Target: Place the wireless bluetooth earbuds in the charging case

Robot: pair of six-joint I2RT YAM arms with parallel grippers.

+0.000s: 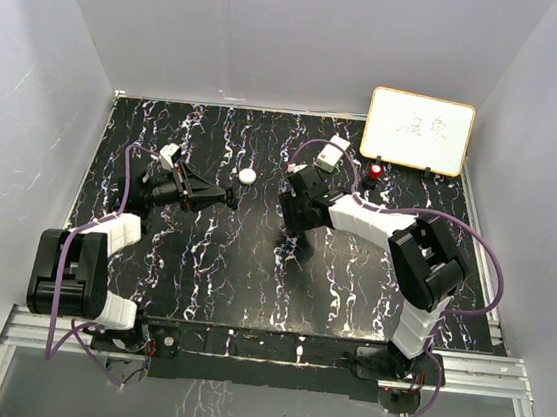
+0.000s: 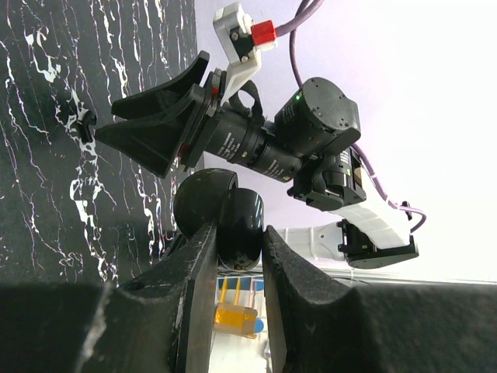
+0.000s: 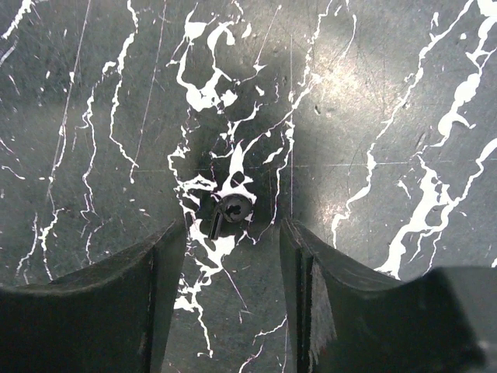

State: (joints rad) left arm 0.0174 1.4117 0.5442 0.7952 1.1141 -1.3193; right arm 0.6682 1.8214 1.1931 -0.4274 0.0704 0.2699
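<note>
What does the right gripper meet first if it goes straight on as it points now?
Most likely the small black earbud, lying on the black white-veined tabletop just beyond the right gripper's open jaws; depth is unclear.

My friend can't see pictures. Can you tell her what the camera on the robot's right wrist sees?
A tiny black earbud lies on a black table with white veins, seen from straight above. The right gripper has it just beyond the tips of its two dark fingers, which stand apart without touching it.
</note>
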